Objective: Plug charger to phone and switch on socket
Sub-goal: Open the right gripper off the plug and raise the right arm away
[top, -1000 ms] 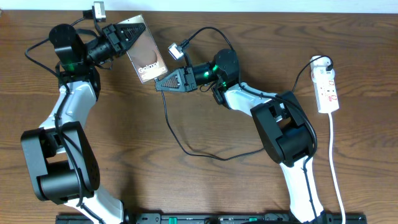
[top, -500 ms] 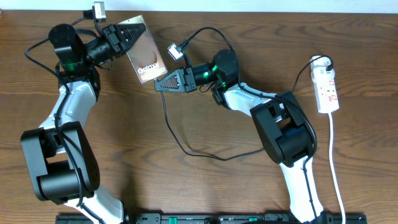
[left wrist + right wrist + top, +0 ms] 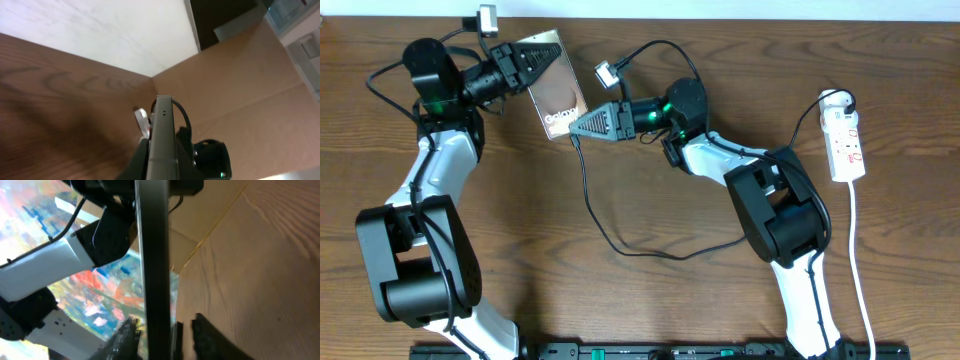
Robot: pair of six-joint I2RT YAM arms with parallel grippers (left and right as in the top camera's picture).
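Left gripper (image 3: 535,58): clamped on the upper short end of the phone (image 3: 563,100), upper left of the overhead frame.
Phone: brown slab with white "Galaxy" lettering, tilted, running down and to the right from the left fingers. In the left wrist view it shows edge-on as a thin grey strip (image 3: 162,145) rising from the bottom centre.
Right gripper (image 3: 576,130): its tip is at the lower end of the phone, just left of centre in the top half of the overhead frame. In the right wrist view its dark fingers (image 3: 205,332) stand apart, with the phone's edge (image 3: 152,255) upright between them.
Charger (image 3: 585,180): the thin black cable leaves the meeting point of right gripper and phone. It drops down the middle of the frame, curves right in a loop and passes under the right arm. It cannot be told whether the plug tip sits in the phone.
Adapter plug (image 3: 834,98): white, at the top end of the socket, upper right of the frame, with a black cable arching out of it.
Socket (image 3: 848,150): white oblong strip with small red marks, lying along the right edge well apart from the phone. Its white lead runs down to the bottom of the frame. Switch position too small to tell.
Table (image 3: 650,310): dark wood grain.
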